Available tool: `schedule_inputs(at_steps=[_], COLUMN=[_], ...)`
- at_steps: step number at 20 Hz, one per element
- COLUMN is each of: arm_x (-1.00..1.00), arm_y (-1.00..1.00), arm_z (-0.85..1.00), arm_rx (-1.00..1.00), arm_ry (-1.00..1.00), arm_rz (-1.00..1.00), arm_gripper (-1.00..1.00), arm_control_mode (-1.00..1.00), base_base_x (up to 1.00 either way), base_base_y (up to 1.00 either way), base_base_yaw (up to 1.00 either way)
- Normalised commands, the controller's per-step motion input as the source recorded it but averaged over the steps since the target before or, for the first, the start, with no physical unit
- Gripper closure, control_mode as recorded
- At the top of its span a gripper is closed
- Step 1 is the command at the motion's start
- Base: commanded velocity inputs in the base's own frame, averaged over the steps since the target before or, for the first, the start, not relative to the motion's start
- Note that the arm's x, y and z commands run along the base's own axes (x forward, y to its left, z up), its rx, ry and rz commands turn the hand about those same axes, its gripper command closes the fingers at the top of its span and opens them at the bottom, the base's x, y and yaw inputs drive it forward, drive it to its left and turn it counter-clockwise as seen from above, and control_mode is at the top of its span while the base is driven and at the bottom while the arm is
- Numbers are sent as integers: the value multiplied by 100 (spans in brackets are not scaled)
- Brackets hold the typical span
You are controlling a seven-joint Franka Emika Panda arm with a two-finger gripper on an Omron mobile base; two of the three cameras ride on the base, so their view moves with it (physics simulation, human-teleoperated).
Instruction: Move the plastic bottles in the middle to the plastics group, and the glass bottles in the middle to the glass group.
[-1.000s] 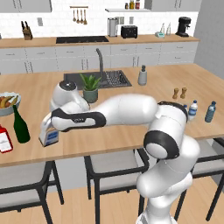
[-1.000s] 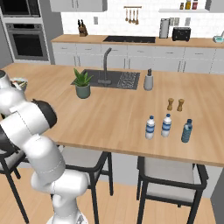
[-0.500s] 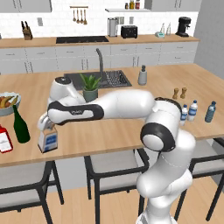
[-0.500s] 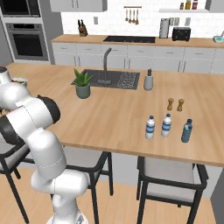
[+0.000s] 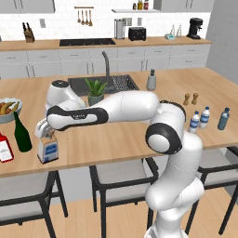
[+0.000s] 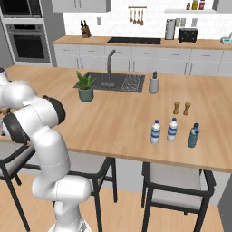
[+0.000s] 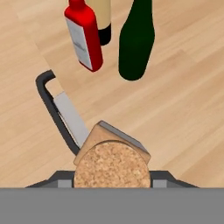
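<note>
On the far left of the tabletop (image 5: 116, 139), in the left base view, a red bottle (image 5: 5, 148) with a white label stands at the front edge, with a fruit bowl (image 5: 8, 110) behind it. Just beside it to the right stands the tall green bottle (image 5: 21, 133), already in with the glass group. Next comes the squat square bottle (image 5: 48, 149) with its blue label and cork stopper, near the green one. The gripper (image 5: 45, 133) sits right on top of it, its jaws partly closed around the stopper and shoulder; the hand view shows the cork top (image 7: 112, 162) nestled between the fingertips. I judge the bottle held, resting on or barely above the wood.

Glass like this is likely heavy, stiff, smooth and breakable, so it wants a gentle landing. A grip around the square shoulder seems safer than on the cork alone.

Far right, three small water bottles (image 5: 204, 117) stand grouped near two pepper mills (image 5: 190, 99).
</note>
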Motion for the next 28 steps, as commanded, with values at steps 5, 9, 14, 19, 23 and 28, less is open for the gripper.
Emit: schedule_inputs(at_steps=[5, 9, 14, 19, 23, 28], arm_x=[29, 26, 11, 16, 22, 28], arm_y=[14, 2, 0, 0, 0, 7], arm_z=[0, 0, 0, -4, -10, -3], arm_rx=[0, 0, 0, -1, -2, 0], arm_ry=[0, 0, 0, 0, -3, -2], arm_rz=[0, -2, -6, -6, -8, -4], arm_gripper=[100, 100, 100, 100, 100, 100], arm_control_mode=[-100, -100, -100, -100, -100, -100], base_base_x=[0, 0, 0, 0, 0, 0], base_base_y=[0, 0, 0, 0, 0, 0], base_base_yaw=[0, 0, 0, 0, 0, 0])
